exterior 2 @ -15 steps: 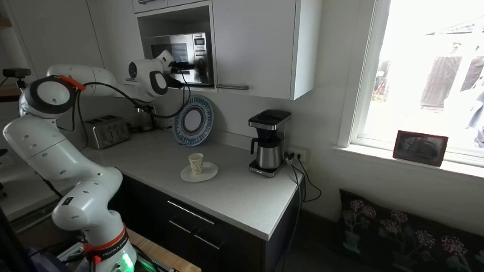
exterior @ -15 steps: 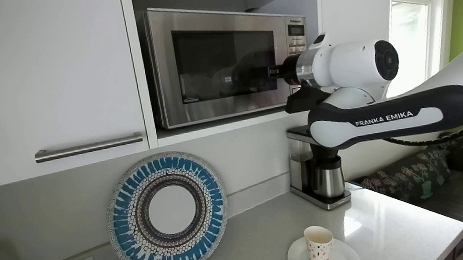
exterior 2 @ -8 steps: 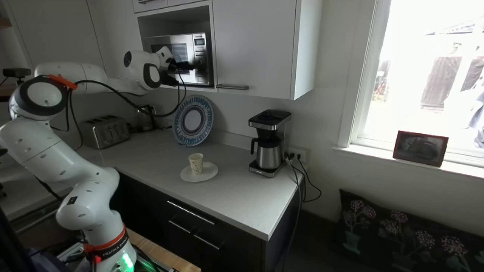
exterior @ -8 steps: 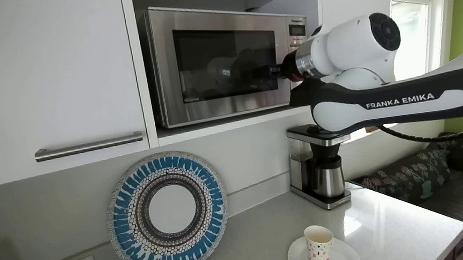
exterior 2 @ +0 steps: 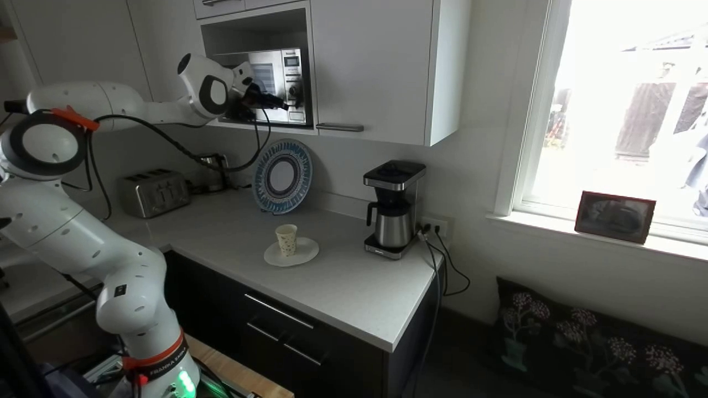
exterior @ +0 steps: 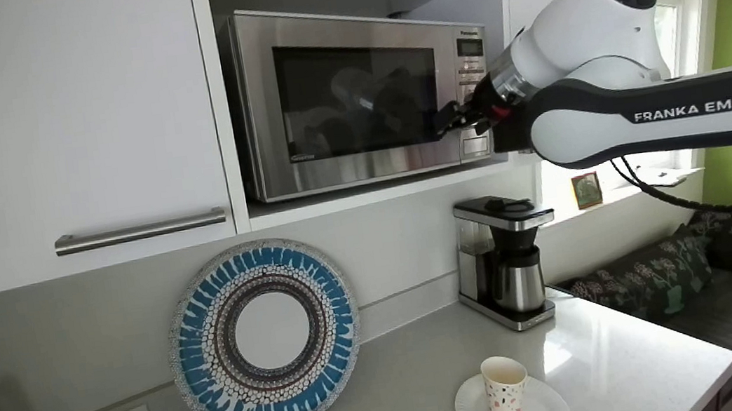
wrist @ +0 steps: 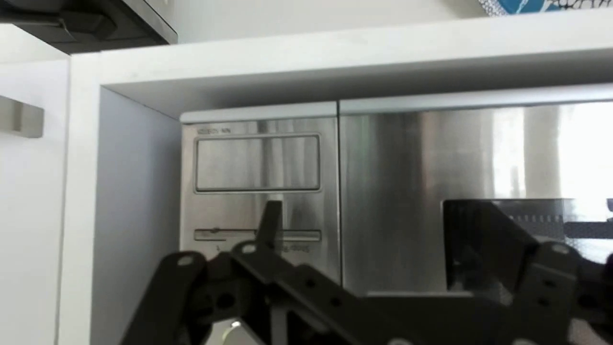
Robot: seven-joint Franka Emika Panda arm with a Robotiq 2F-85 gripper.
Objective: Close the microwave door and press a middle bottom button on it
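The stainless-steel microwave (exterior: 361, 169) stands in a cupboard niche; it also shows in an exterior view (exterior 2: 281, 61). Its door (exterior: 358, 93) looks shut, with a thin seam beside the control strip (exterior: 471, 66). In the wrist view the picture is upside down: the door (wrist: 388, 191) is at right, and a large rectangular bottom button (wrist: 230, 165) is at left below a Stop/Reset bar. My gripper (exterior: 457, 121) is open and empty, tilted downward in front of the strip and door edge. In the wrist view (wrist: 383, 211) one finger overlaps the strip, the other the window. Contact cannot be told.
The niche shelf edge (exterior: 372, 196) runs under the microwave. Below on the counter are a coffee maker (exterior: 518, 284), a paper cup (exterior: 506, 392) on a paper plate (exterior: 470, 407), and a blue patterned round plate (exterior: 203, 361). A toaster (exterior 2: 155, 193) stands near the arm.
The wrist has tilted so the gripper now points downward instead of level, and the arm has moved sideways toward the control strip. The lower part of the control strip is now uncovered. The door has not moved.
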